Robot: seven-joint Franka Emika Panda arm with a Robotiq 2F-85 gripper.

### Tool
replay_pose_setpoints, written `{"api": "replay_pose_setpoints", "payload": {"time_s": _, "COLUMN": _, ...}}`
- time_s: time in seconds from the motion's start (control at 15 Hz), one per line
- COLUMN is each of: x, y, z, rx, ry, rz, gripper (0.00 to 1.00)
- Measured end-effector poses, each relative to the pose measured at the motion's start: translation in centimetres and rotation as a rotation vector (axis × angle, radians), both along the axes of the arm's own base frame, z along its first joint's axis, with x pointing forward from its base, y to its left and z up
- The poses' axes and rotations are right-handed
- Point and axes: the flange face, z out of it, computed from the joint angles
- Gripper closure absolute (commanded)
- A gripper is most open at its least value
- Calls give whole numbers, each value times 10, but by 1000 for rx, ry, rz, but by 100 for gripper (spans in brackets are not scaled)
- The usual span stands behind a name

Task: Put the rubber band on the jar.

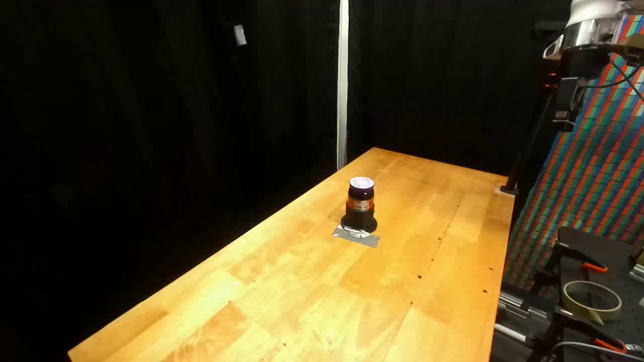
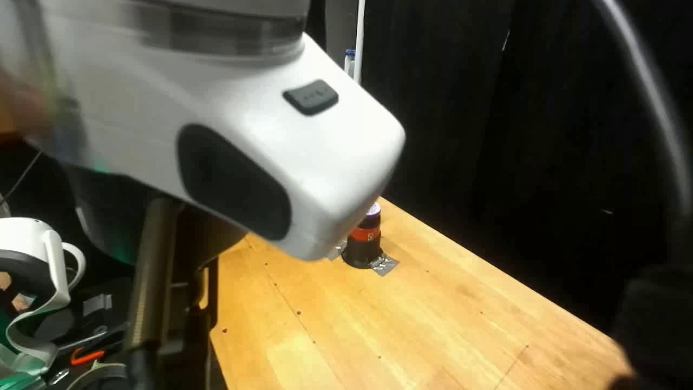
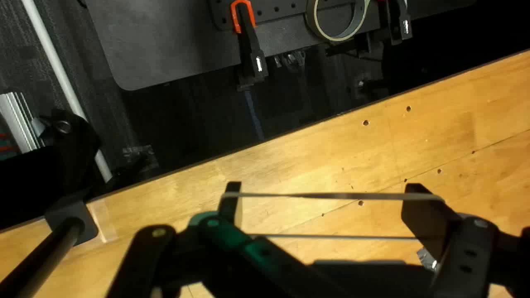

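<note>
The jar [image 1: 360,203] stands upright on the wooden table, in a black round base held down with grey tape. It has a pale lid and an orange-red label. It also shows in an exterior view [image 2: 365,234], partly behind the arm. In the wrist view the jar is hidden. My gripper [image 3: 325,188] is open, and the rubber band [image 3: 323,195] is stretched around both fingers as a long loop. In an exterior view my gripper [image 1: 564,122] hangs high at the right, above and well apart from the jar; the band is too small to tell there.
The wooden table [image 1: 322,306] has a black pole [image 1: 523,146] clamped at its far right corner. A dark side table with a tape roll [image 1: 592,300] and orange-tipped clamps stands beside it. Black curtains hang behind. The white arm link [image 2: 303,162] fills much of an exterior view.
</note>
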Motion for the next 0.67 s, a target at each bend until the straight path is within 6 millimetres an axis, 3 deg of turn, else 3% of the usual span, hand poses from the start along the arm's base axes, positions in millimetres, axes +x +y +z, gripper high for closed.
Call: {"api": "replay_pose_setpoints", "payload": {"time_s": 0.67, "x": 1, "y": -1, "z": 5, "rx": -4, "ry": -10, "rz": -1, "gripper": 0}}
